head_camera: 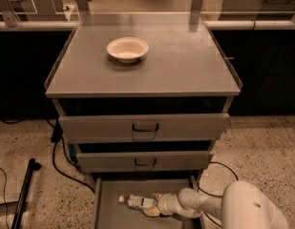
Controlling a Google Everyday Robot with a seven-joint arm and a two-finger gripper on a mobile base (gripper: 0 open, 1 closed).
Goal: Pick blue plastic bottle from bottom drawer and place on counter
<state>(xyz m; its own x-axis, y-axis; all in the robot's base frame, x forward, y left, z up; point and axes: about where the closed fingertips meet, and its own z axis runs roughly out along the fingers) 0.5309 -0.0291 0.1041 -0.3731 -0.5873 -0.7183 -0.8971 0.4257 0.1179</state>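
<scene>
My gripper point(154, 205) sits low inside bottom drawer point(109, 211), at base end of blue plastic bottle point(137, 202) lying on drawer floor. Cannot tell if my grip has closed. Should seat squarely on body, then pull outward before lifting toward counter point(185, 61).

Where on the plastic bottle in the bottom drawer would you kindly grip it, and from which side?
Grip the plastic bottle across its labelled body, from its base end on the right, where the gripper is. It lies on its side in the bottom drawer, cap pointing left, so the round body gives two opposite faces.
</scene>
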